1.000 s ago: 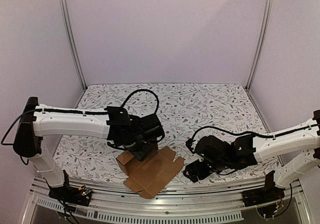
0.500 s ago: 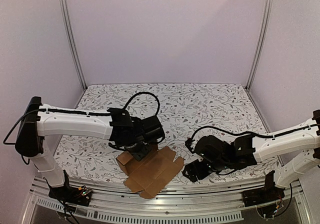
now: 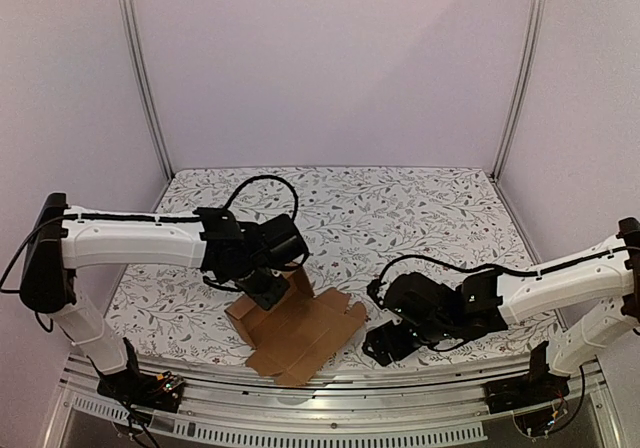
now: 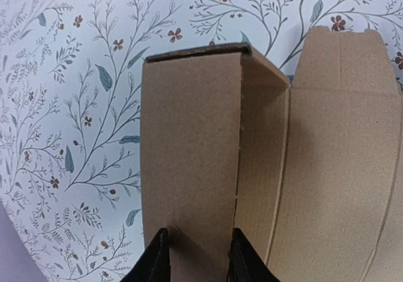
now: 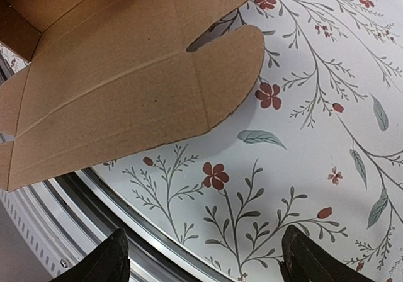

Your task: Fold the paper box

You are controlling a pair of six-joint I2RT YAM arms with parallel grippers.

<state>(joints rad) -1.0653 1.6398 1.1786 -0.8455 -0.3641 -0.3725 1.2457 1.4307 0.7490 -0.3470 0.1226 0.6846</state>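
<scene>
The paper box (image 3: 300, 330) is lying as a brown die-cut sheet near the front edge of the counter (image 3: 420, 208), with its left panel standing folded up. The left pincer (image 4: 196, 257) is at that raised panel with its fingers still part open. The right pincer (image 5: 204, 260) is hovering, fingers wide apart, just beside the sheet's right flaps. A white floral print is covering the counter, and pale lilac walls (image 3: 330, 68) and metal posts (image 3: 141, 78) are enclosing it.

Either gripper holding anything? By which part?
Left gripper is part open at the paper box's raised side panel, holding nothing; right gripper is open, holding nothing.
</scene>
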